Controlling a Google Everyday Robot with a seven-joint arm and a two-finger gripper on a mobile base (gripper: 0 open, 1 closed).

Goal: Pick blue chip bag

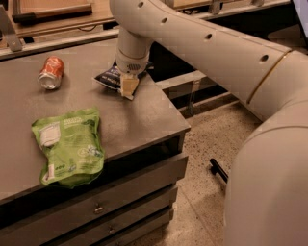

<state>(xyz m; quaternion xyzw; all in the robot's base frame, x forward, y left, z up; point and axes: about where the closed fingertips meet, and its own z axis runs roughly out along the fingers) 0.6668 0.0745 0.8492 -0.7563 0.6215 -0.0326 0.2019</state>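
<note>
The blue chip bag [107, 77], small, crumpled and dark navy with white patches, lies near the back right of the grey cabinet top [144, 115]. My gripper [127, 87] hangs from the big cream arm [202, 43] and points down. Its yellowish tip is at the bag's right front edge, low over the surface. The wrist hides the right part of the bag. I cannot tell whether the gripper touches the bag.
An orange-red soda can [51, 72] lies on its side at the back left. A large flat bright-green pouch [70, 146] lies at the front left. The cabinet's right edge drops to a speckled floor [202, 158]. A wooden bench [53, 12] stands behind.
</note>
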